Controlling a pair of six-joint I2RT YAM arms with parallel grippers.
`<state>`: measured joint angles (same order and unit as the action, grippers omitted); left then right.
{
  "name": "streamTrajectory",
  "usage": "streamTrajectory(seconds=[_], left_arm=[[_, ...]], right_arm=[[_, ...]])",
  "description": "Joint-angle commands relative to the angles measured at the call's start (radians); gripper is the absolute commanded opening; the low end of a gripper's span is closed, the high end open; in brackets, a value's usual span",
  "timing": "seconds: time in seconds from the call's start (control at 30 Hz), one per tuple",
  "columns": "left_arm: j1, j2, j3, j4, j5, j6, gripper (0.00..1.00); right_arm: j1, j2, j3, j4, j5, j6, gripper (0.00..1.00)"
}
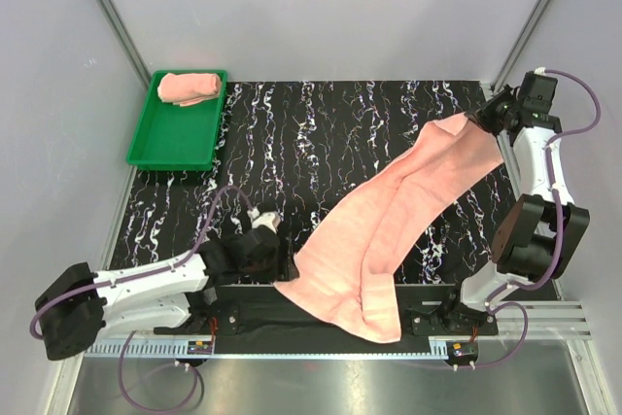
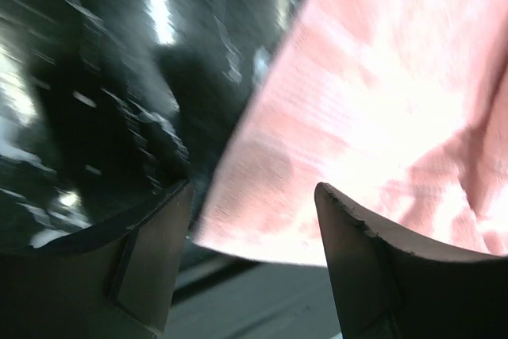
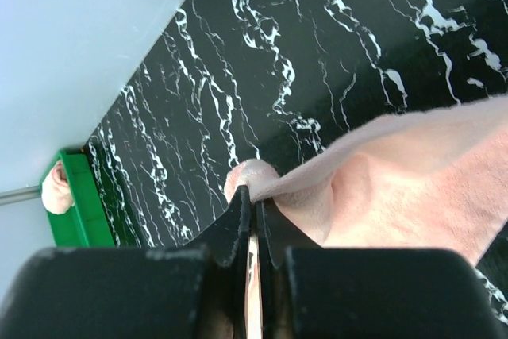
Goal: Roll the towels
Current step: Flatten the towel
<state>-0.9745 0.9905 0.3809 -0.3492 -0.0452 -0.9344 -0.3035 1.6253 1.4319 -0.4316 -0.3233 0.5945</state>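
Observation:
A long salmon-pink towel (image 1: pixel 389 225) lies folded lengthwise, slanting from the back right of the black marble table to its front edge. My right gripper (image 1: pixel 478 120) is shut on its far corner (image 3: pixel 258 182) and holds that end raised. My left gripper (image 1: pixel 280 269) is open, low at the table's front; the towel's near corner (image 2: pixel 262 220) lies just ahead of and between its jaws, apart from them. A second pink towel (image 1: pixel 190 87), rolled up, lies in the green tray (image 1: pixel 175 138) at the back left; it also shows in the right wrist view (image 3: pixel 55 188).
The table's front edge and a black strip run under the towel's near end (image 1: pixel 340 323). Grey walls enclose the back and both sides. The green tray's rim (image 3: pixel 79 204) shows far left in the right wrist view.

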Motion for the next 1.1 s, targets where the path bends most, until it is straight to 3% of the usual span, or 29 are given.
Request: streamTrajectory(seconds=[0.0, 0.13, 0.33, 0.53, 0.73, 0.83, 1.07], left_arm=[[-0.110, 0.046, -0.016, -0.155, -0.060, -0.128, 0.71], [-0.208, 0.046, -0.020, -0.221, -0.116, -0.210, 0.71], [-0.225, 0.080, -0.088, -0.134, -0.102, -0.242, 0.62], [-0.237, 0.186, -0.059, -0.051, -0.134, -0.231, 0.58], [-0.240, 0.168, -0.030, -0.010, -0.171, -0.238, 0.26], [-0.240, 0.136, -0.007, -0.025, -0.197, -0.227, 0.03], [-0.240, -0.051, 0.065, -0.204, -0.300, -0.210, 0.00]], right_arm=[[-0.002, -0.062, 0.015, -0.051, 0.029, -0.030, 0.00], [-0.002, -0.094, 0.009, -0.075, 0.055, -0.038, 0.00], [-0.002, -0.137, -0.007, -0.093, 0.075, -0.047, 0.00], [-0.002, -0.156, -0.018, -0.099, 0.076, -0.058, 0.00], [-0.002, -0.169, -0.028, -0.110, 0.078, -0.065, 0.00], [-0.002, -0.177, -0.033, -0.117, 0.076, -0.067, 0.00], [-0.002, -0.229, -0.031, -0.154, 0.047, -0.059, 0.00]])
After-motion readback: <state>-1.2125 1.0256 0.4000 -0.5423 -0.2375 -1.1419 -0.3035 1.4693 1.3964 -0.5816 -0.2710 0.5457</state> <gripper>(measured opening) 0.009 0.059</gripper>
